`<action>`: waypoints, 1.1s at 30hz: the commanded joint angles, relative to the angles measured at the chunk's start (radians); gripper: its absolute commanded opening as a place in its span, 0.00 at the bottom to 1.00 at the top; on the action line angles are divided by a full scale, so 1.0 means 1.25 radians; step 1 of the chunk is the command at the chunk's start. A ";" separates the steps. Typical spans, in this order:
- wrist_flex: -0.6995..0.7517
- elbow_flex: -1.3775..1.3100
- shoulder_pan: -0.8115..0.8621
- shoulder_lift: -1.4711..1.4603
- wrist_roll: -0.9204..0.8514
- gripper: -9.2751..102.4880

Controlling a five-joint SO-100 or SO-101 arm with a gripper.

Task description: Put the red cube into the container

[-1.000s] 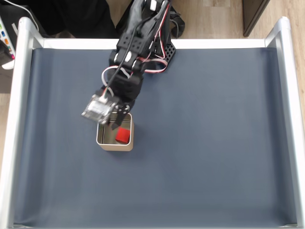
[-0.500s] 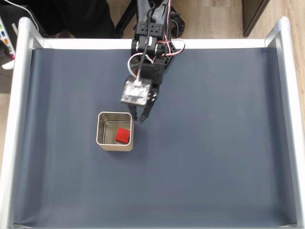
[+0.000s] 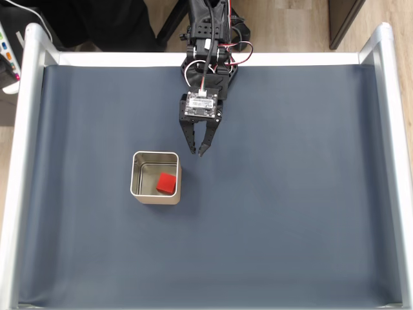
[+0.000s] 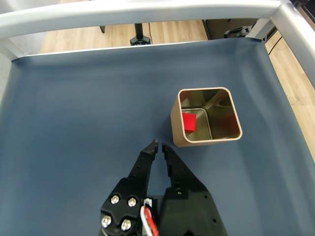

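Fixed view, looking straight down: a dark blue-grey bench [image 3: 290,194] with pale metal rails along its left, right and far edges. A black robot arm [image 3: 208,39] reaches in from the far edge at the top of the picture. Its jaws [image 3: 198,152] point down the picture, empty and narrowed, the two black tips nearly meeting with only a thin gap between them. Just below and to the left of the tips stands the container [image 3: 155,177], a square silver tin with rounded corners, upright. The red cube [image 3: 167,183] lies on the tin's floor, towards its right-hand wall in this view. The jaws are near the tin's upper right corner but apart from it.

In the wrist view, the jaws [image 4: 159,145] come up from the bottom edge, tips almost together, holding nothing. The container [image 4: 206,118] sits just up and to the right of them, and the red cube [image 4: 189,122] shows inside against its left wall, partly hidden by the rim.

Judged from this, the cube is already in place and the task looks done. The main risk now is the short distance between the jaw tips and the tin. A low or sideways sweep of the arm could clip the rim, slide the light tin across the smooth cloth, or tip it and spill the cube out. Lifting clear before swinging away would avoid that.
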 commanded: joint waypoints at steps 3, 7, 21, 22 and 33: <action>0.007 0.045 -0.012 0.069 0.018 0.08; 0.034 0.088 -0.023 0.101 0.027 0.08; 0.161 0.182 -0.053 0.148 0.053 0.08; 0.171 0.187 -0.053 0.152 0.054 0.08; 0.274 0.201 -0.071 0.155 0.072 0.08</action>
